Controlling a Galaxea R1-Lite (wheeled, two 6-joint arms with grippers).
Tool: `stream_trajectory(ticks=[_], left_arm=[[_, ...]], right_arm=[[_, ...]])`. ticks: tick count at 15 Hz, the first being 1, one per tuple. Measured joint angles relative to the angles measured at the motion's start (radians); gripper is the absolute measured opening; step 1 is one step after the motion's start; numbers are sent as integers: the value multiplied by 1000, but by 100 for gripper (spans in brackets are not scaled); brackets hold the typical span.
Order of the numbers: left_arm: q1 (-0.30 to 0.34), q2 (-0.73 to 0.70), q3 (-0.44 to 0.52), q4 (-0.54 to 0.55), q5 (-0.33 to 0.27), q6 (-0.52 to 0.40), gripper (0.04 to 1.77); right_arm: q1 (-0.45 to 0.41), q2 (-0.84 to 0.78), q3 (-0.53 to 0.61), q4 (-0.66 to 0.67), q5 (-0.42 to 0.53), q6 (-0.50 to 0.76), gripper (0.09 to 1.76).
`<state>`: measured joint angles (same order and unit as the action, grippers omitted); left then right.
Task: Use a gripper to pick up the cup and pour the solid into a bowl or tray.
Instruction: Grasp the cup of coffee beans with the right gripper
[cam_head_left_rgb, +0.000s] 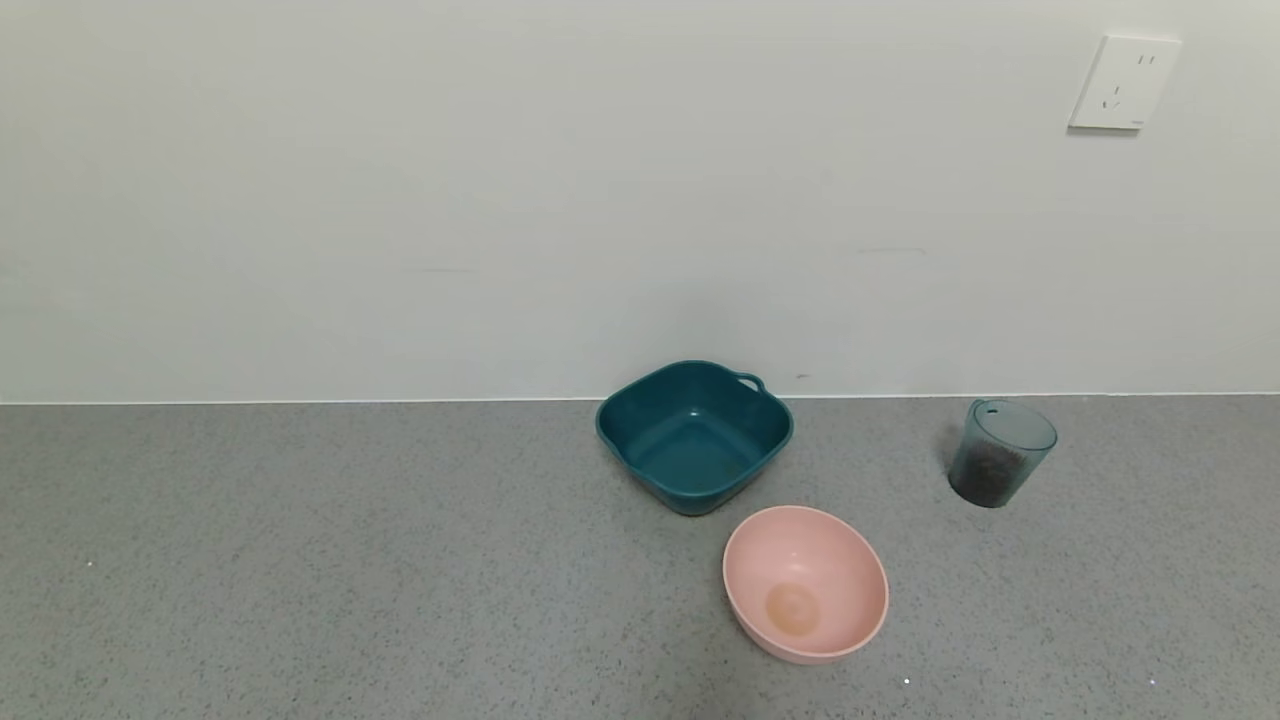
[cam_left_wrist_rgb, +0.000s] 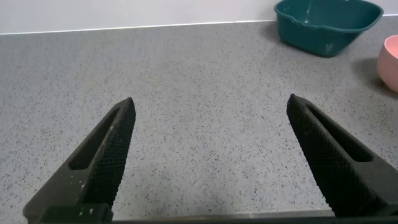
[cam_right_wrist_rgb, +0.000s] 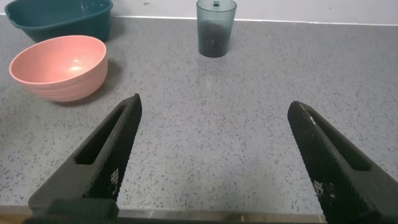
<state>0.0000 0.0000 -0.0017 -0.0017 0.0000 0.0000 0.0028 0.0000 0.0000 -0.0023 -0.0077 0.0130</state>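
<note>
Cup (cam_head_left_rgb: 1001, 453), translucent blue-grey, ribbed, upright on the grey speckled counter (cam_head_left_rgb: 300, 560) near the wall (cam_head_left_rgb: 400, 200), at the robot's right; dark brown pellets (cam_head_left_rgb: 990, 470) fill its lower part. Teal bowl (cam_head_left_rgb: 694, 436), rounded-square with a loop handle at its far right corner, stands close to the wall near the middle, well apart from the cup and to its left. Pink bowl (cam_head_left_rgb: 805, 582), round, sits just in front of the teal bowl and slightly to its right, a narrow gap between the two. Right gripper (cam_right_wrist_rgb: 214, 158), seen only in its own wrist view, hangs high over bare counter with both black fingers (cam_right_wrist_rgb: 99, 162) spread wide and nothing between them; the cup (cam_right_wrist_rgb: 216, 27) stands ahead of it and well apart, roughly in line with the gap, the pink bowl (cam_right_wrist_rgb: 59, 67) off to one side. Left gripper (cam_left_wrist_rgb: 211, 158), likewise spread wide and holding nothing, hangs over bare counter with the teal bowl (cam_left_wrist_rgb: 326, 25) far ahead of it. White wall socket (cam_head_left_rgb: 1125, 83) sits on the wall above the cup.
</note>
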Motion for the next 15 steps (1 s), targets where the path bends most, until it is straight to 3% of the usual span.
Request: stream_trajectory(ticks=[11,15], left_arm=[[-1,0,0,0,0,0,175],[-2,0,0,0,0,0,175]], right_arm=[[-2,1,0,-4,-5,18,171],[-1,20,-116,-3,-18,15,171]])
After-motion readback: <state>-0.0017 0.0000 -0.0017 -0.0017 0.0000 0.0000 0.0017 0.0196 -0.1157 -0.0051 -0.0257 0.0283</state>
